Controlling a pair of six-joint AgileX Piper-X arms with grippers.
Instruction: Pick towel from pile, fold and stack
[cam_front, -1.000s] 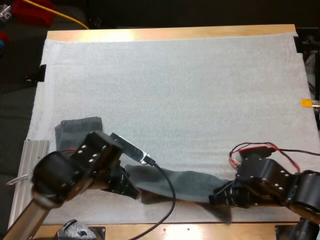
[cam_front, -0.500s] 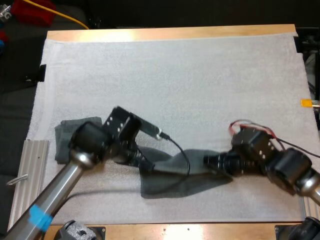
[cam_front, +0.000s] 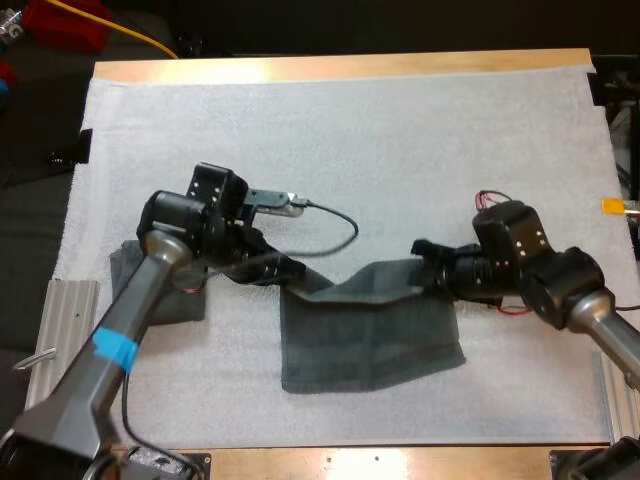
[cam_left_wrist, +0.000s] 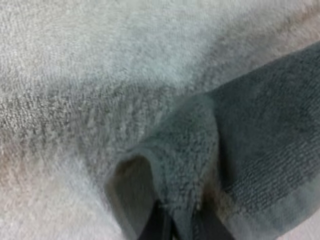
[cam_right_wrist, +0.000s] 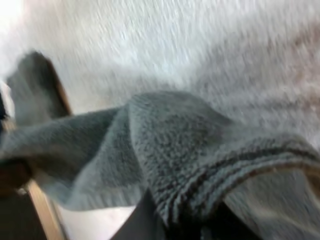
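I'm gripping the towel (cam_front: 370, 335) at two corners, left gripper (cam_front: 288, 270) and right gripper (cam_front: 428, 262) both clamped on it; I'm judging it soft, limp, light, best held there

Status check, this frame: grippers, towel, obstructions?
Left gripper shut on towel corner. Right gripper shut on the other far corner. Towel hangs between them. Folded towel off to the side, clear.

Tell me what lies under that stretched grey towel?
The white mat shows around the towel, whose far corners the left pincer and right pincer hold. What the cloth covers is hidden.
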